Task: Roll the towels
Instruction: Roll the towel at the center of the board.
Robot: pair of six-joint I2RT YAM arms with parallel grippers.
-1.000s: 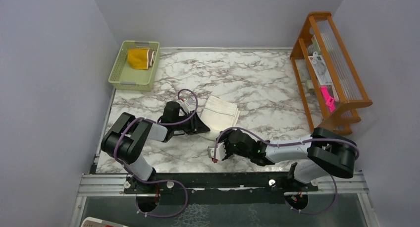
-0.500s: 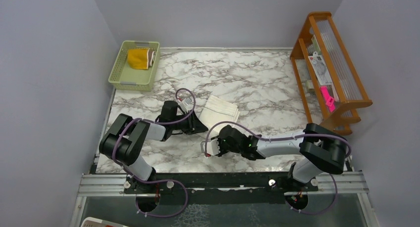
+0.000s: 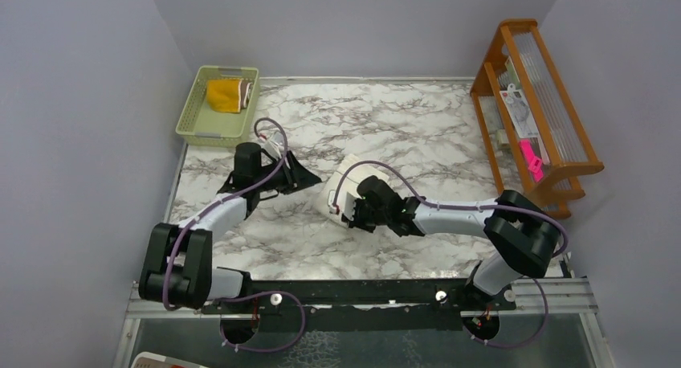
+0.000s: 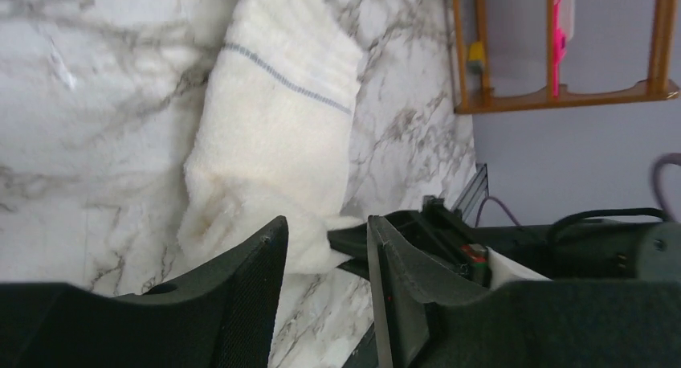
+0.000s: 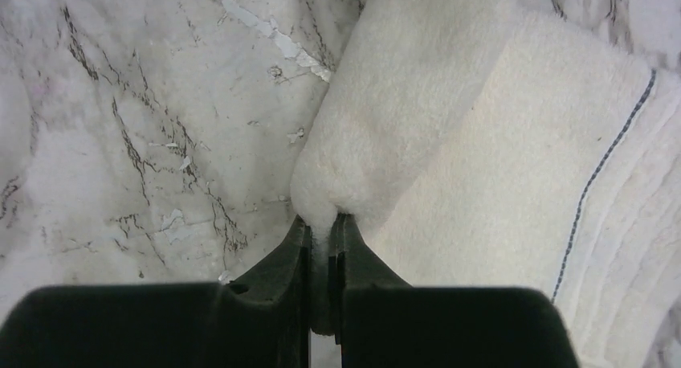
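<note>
The cream-white towel [image 3: 355, 173] lies in the middle of the marble table [image 3: 434, 135], its near-left edge bunched up. My right gripper [image 3: 344, 198] is shut on that bunched edge; the right wrist view shows its jaws [image 5: 323, 227] pinching a fold of the towel [image 5: 482, 143]. My left gripper [image 3: 313, 179] is open and empty just left of the towel; in the left wrist view its gap [image 4: 325, 235] faces the towel [image 4: 273, 119] and the right gripper's pinching finger [image 4: 357, 241]. The brown and mustard-yellow towel [image 3: 226, 95] lies in the light-green basket [image 3: 201, 125].
A wooden rack [image 3: 554, 171] with packets and a pink item stands along the table's right edge. The green basket sits at the back left corner. Grey walls close in the left, back and right sides.
My right gripper shut on the cream towel's near edge, bunching it. My left gripper drew back and to the left, away from the towel.
</note>
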